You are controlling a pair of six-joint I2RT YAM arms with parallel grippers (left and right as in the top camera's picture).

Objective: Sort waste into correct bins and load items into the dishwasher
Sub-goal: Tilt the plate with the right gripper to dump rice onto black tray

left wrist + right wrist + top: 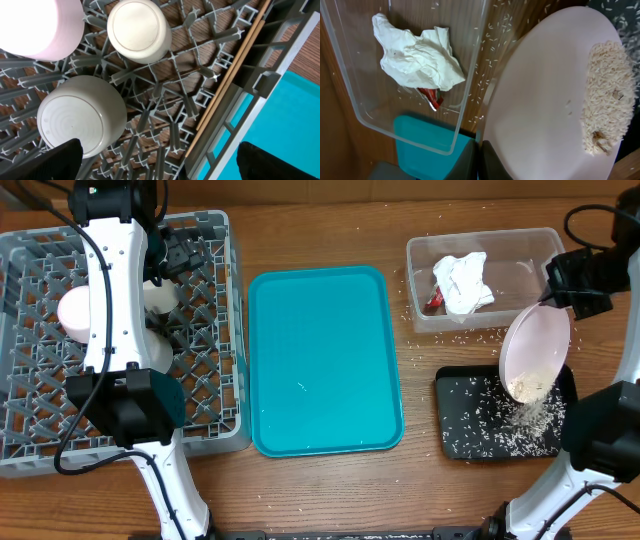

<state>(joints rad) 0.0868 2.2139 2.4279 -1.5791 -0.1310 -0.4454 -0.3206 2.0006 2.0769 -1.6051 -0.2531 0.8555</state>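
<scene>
My right gripper (555, 290) (481, 160) is shut on the rim of the pink plate (535, 345) (545, 90), which tilts steeply over the black tray (455, 435). Rice grains (527, 388) (607, 95) slide off the plate's low edge onto the tray. The clear tub (425, 250) holds the crumpled napkin (466, 280) (415, 55) and the red wrapper (431, 96). My left gripper (178, 252) (167, 170) hangs open and empty above the grey dish rack (30, 380), over an upturned cup (139, 30), pink bowl (80, 115) and white bowl (45, 25).
The teal serving tray (325, 360) lies between the rack and the bins. Chopsticks (230, 80) rest along the rack's right side. Loose rice grains (470, 335) are scattered on the wood around the tub and the tray.
</scene>
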